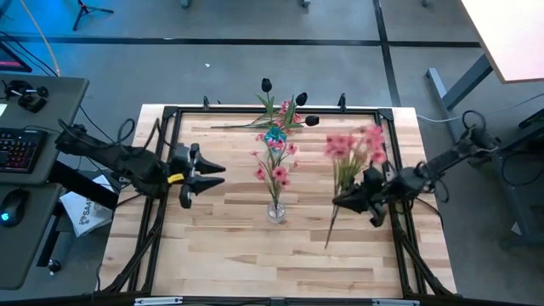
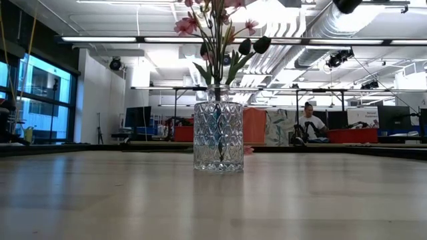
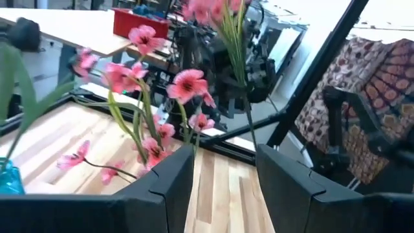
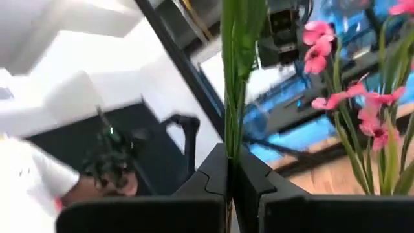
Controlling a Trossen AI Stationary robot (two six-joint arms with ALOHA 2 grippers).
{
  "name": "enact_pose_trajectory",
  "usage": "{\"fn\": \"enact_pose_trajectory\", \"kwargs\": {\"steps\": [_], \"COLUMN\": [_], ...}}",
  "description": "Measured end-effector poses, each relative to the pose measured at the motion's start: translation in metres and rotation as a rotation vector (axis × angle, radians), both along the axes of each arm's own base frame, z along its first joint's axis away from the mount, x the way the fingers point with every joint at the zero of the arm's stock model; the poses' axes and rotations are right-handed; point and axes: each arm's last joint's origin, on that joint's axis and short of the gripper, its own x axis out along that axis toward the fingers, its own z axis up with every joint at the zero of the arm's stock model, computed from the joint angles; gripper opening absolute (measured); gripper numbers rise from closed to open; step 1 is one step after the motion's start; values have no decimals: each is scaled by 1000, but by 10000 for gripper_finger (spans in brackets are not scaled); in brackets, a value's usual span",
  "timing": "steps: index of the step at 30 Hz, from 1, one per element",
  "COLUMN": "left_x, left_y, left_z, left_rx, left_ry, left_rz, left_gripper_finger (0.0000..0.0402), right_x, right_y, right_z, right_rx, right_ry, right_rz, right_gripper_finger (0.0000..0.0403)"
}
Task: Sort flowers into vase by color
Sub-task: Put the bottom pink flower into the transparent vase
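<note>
A cut-glass vase (image 1: 276, 211) (image 2: 218, 137) stands mid-table and holds pink blossom sprays (image 1: 276, 161) (image 3: 152, 97). Behind it, toward the far edge, is a small teal vase (image 1: 274, 134) with black buds (image 1: 301, 99) (image 2: 253, 45) around it. My right gripper (image 1: 350, 199) (image 4: 231, 175) is right of the glass vase, shut on another pink spray (image 1: 353, 144). My left gripper (image 1: 206, 174) (image 3: 223, 175) waits open, left of the glass vase and pointing toward it. My right gripper pinches the pink spray's bundled green stems (image 4: 231, 139) between its two fingers, below the blossoms. The fingers lie across the stems. The blossoms point toward the far edge, and the bare stem end (image 1: 327, 242) trails toward the near edge. The low view shows none of it on the table.
A black frame (image 1: 170, 115) runs around the wooden table top. Bare wood lies toward the near edge (image 1: 272, 263). A keyboard and mouse sit on a desk (image 1: 34, 153) left of the table. A person (image 2: 310, 123) sits far off in the room.
</note>
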Motion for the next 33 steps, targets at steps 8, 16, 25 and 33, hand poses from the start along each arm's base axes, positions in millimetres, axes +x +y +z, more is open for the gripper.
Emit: {"fn": "enact_pose_trajectory", "kwargs": {"steps": [8, 16, 25, 33], "left_x": [-1, -1, -2, -2], "left_y": [2, 3, 3, 3], "left_z": [0, -1, -4, -5], "left_rx": [9, 12, 25, 24], "left_ry": [6, 11, 37, 54], "left_rz": [57, 73, 88, 73], "left_gripper_finger": [154, 154, 154, 154], "right_x": [45, 93, 147, 180], "right_y": [34, 38, 37, 35], "right_z": [-25, 5, 14, 30], "right_rx": [-232, -575, -817, -963], "right_ry": [76, -21, 80, 145], "right_rz": [9, -112, -7, 89], "right_gripper_finger": [0, 0, 0, 0]}}
